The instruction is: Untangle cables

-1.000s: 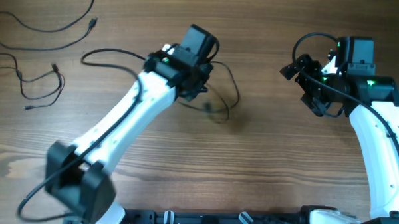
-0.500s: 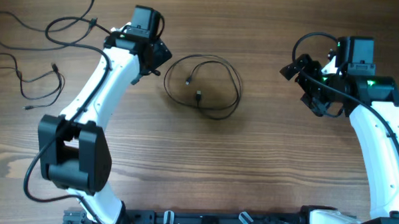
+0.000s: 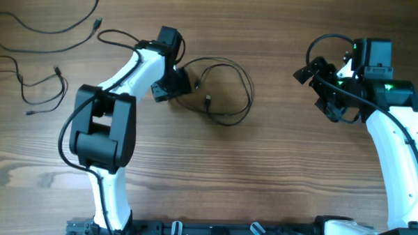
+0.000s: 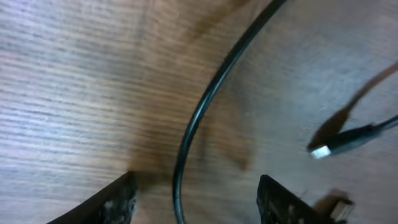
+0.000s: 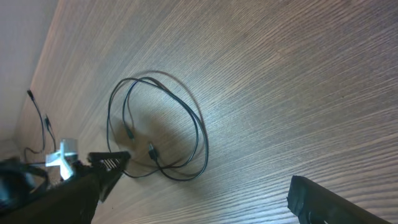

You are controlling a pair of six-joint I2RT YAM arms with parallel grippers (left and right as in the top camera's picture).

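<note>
A looped bunch of thin black cables (image 3: 220,90) lies on the table's middle, with small plugs inside the loop; it also shows in the right wrist view (image 5: 163,127). My left gripper (image 3: 172,88) is low at the loop's left edge. In the left wrist view its jaws (image 4: 196,194) are open, with one cable strand (image 4: 193,124) running between them untouched, and a plug (image 4: 321,150) lies to the right. My right gripper (image 3: 331,106) hovers far right of the loop, open and empty (image 5: 208,180). Loose cables (image 3: 48,28) lie at the top left.
Another loose curvy cable (image 3: 39,94) lies at the left edge of the wooden table (image 3: 263,175). The left arm's own thick cable (image 3: 118,37) arcs above its forearm. The arm bases stand along the front edge.
My left arm left the cable bunch, swung up and left, then came back down to the loop's left edge. The bunch now lies spread as an open loop. The right arm has not moved.
</note>
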